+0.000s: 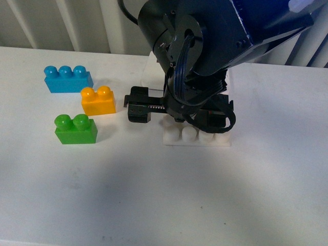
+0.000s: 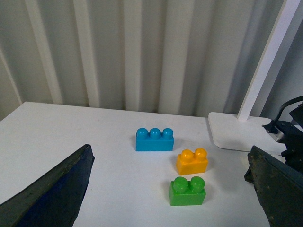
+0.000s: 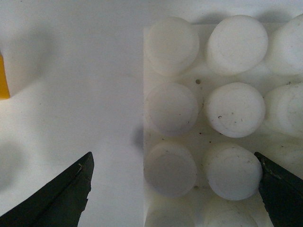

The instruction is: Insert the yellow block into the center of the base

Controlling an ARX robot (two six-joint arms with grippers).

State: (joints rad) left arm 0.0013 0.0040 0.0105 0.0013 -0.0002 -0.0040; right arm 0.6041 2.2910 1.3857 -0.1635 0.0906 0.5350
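The yellow block [image 1: 98,101] stands free on the white table, between a blue brick [image 1: 67,78] and a green brick [image 1: 75,128]. The white studded base [image 1: 195,137] lies to its right, mostly hidden under my right arm. My right gripper [image 1: 178,114] hangs open just above the base's left edge. In the right wrist view this gripper [image 3: 173,158] straddles the base's [image 3: 203,138] edge studs with nothing held, and a sliver of the yellow block [image 3: 4,78] shows at the frame edge. My left gripper [image 2: 170,158] is open, hanging back from the yellow block [image 2: 191,161].
The green brick [image 2: 187,191] sits nearest the left gripper and the blue brick [image 2: 154,139] lies farther off. A smooth white lamp foot [image 2: 234,132] with a pole [image 2: 265,61] stands behind the base. A pleated curtain backs the table.
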